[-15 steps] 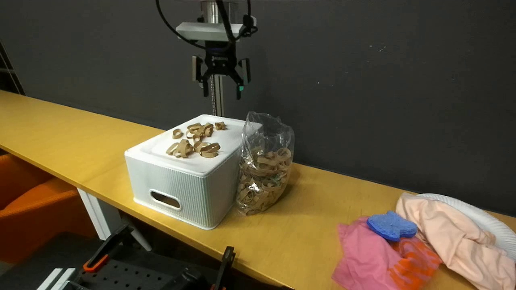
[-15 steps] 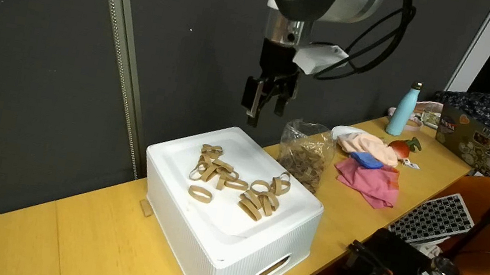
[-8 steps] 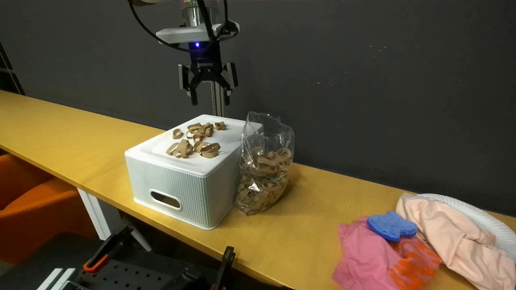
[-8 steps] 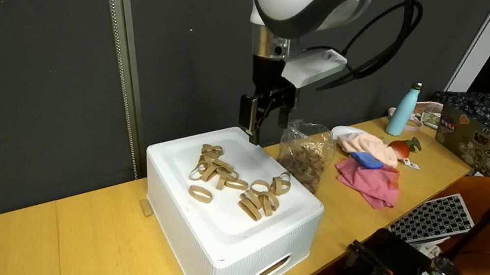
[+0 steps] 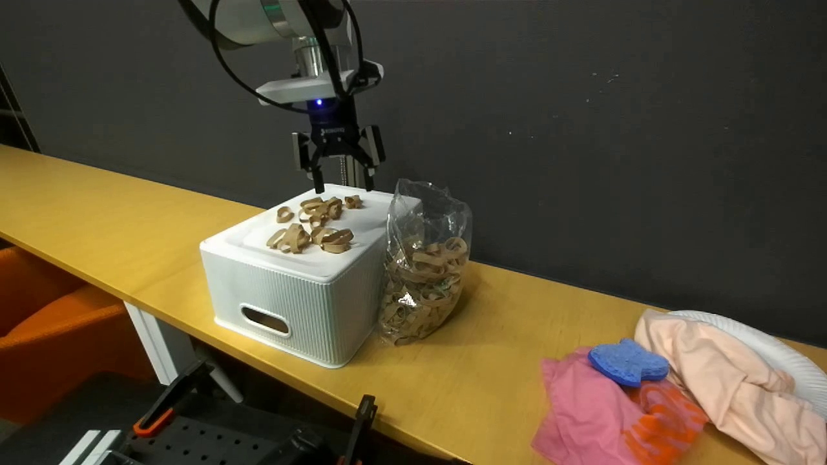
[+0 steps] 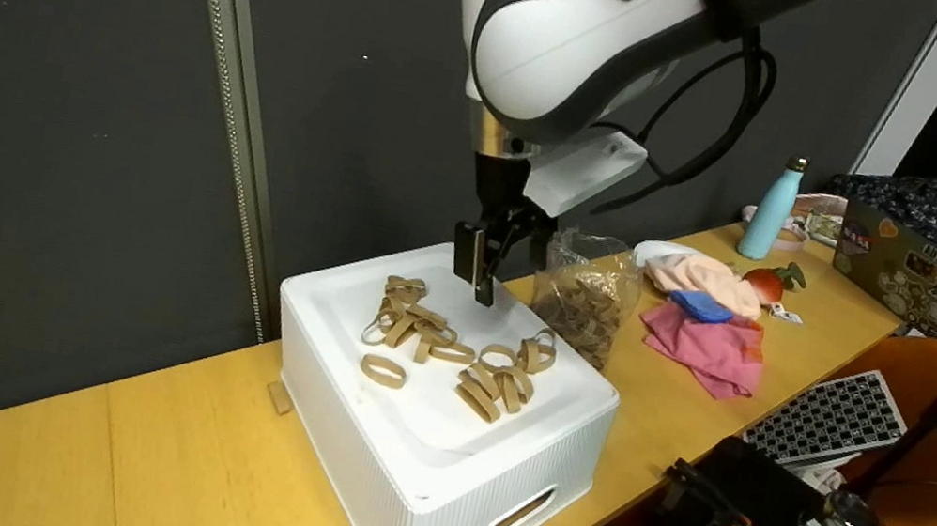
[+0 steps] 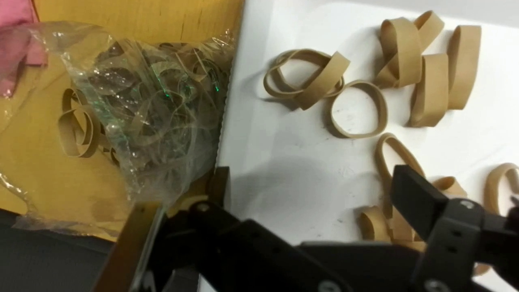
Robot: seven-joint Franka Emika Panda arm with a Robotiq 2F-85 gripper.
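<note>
the tan rubber bands point(image 7: 432, 89) are the wide, flat, matte sort, some round hoops and some twisted over each other, in loose clumps on top of a white plastic bin point(image 5: 303, 290). bin's got ribbed sides, rounded corners and an oval handle slot, and the smooth top has a shallow sunken panel. right beside it there's a clear plastic bag point(image 5: 423, 290), shiny and crinkly, with loads more of those bands bunched in the lower part. all this sits on a yellowish wood bench point(image 5: 504, 361). further along i can see a wrinkled pink cloth point(image 5: 591, 407) with orange blotches, a grainy blue sponge point(image 5: 627, 361) lying on it, and a peach cloth point(image 5: 723, 374) draped over a white plate point(image 5: 798, 374).

as for the franka arm point(image 6: 532, 55), its wrist is bent so the end effector point(image 5: 344, 187) points straight down over the end of the bin top near the dark wall panel point(image 5: 614, 194). black fingers point(image 7: 417, 198) are spread wide, nothing between them. tips look close above the plastic, can't tell the exact gap. in the wrist view one finger overlaps the bands, the other the bin's edge by the bag.
</note>
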